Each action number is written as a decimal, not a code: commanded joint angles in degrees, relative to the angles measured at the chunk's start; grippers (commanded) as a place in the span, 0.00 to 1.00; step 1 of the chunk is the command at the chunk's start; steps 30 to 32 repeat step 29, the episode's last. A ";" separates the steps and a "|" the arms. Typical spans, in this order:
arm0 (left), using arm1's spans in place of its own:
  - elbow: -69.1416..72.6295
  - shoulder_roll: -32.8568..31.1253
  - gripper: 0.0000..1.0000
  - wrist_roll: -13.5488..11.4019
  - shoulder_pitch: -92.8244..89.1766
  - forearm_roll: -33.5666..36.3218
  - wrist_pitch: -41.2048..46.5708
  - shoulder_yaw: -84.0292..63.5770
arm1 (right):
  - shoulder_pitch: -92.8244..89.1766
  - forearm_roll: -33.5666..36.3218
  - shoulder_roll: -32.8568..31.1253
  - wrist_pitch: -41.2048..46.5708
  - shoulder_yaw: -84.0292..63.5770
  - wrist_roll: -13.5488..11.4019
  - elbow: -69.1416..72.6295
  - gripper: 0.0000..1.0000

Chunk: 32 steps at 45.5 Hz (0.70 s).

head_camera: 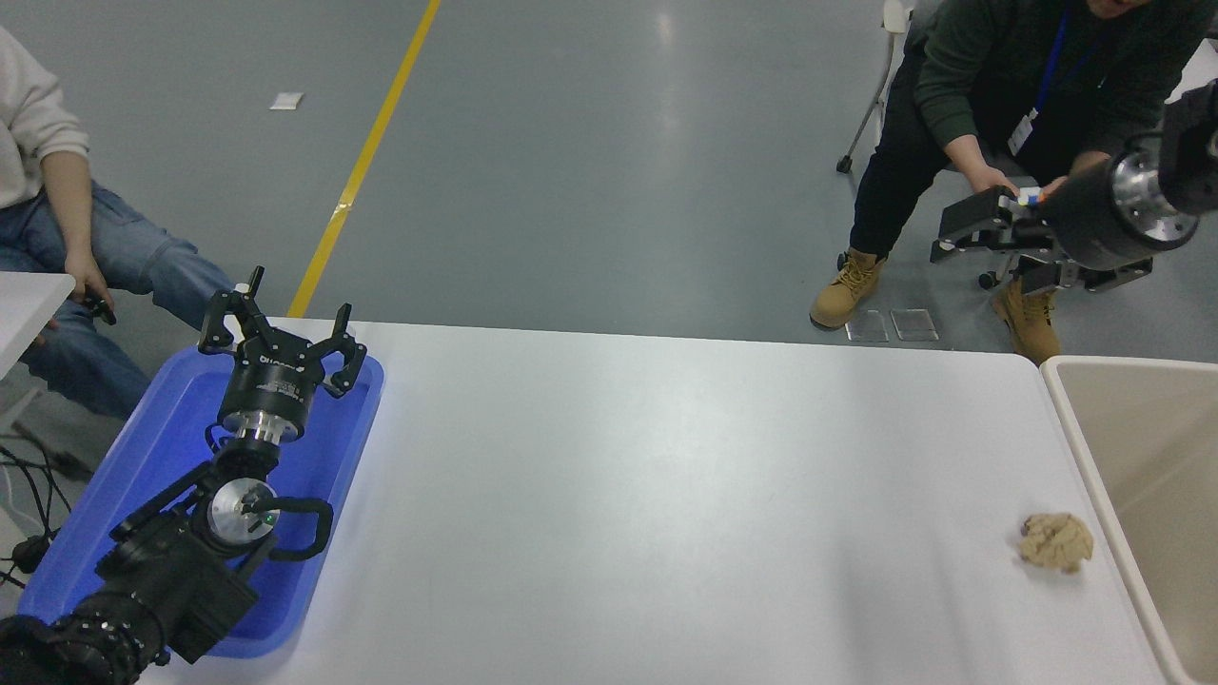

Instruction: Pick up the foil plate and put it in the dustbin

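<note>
The foil plate is not in view anywhere on the table. The beige dustbin (1156, 457) stands at the table's right end, cut off by the picture's edge, and what shows of its inside is bare. My right gripper (986, 255) comes in from the right edge, high above the floor beyond the table's far right corner, pointing left. It is open and empty. My left gripper (281, 328) is parked open over the blue tray (162, 447) at the lower left.
A crumpled tan paper ball (1056, 542) lies on the white table (666, 476) close to the dustbin's rim. A person (1009, 86) crouches beyond the far right corner, hands just behind my right gripper. Another person (57, 219) sits at the far left.
</note>
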 commanded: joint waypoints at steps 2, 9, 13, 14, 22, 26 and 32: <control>0.01 0.00 1.00 0.00 0.00 0.01 0.00 0.00 | 6.77 -4.63 0.65 5.80 -1.80 -0.13 8.90 1.00; 0.01 0.00 1.00 0.00 0.00 0.01 0.00 0.00 | 10.28 -5.33 1.71 5.80 -4.87 -0.13 10.66 1.00; 0.01 0.00 1.00 0.00 0.00 0.01 0.00 0.00 | 11.17 -5.33 1.62 5.80 -5.05 -0.13 11.46 1.00; 0.01 0.00 1.00 0.00 0.00 0.01 0.00 0.00 | 11.17 -5.33 1.62 5.80 -4.96 -0.04 11.46 1.00; 0.01 0.00 1.00 0.00 0.00 0.01 0.00 0.00 | 11.17 -5.33 1.53 5.80 -4.87 -0.04 11.46 1.00; 0.01 0.00 1.00 0.00 0.00 0.01 0.00 0.00 | 11.25 -5.42 1.53 5.80 -4.87 -0.04 11.46 1.00; 0.01 0.00 1.00 0.00 0.00 0.01 0.00 0.00 | 11.17 -5.33 1.53 5.80 -4.87 -0.13 11.55 1.00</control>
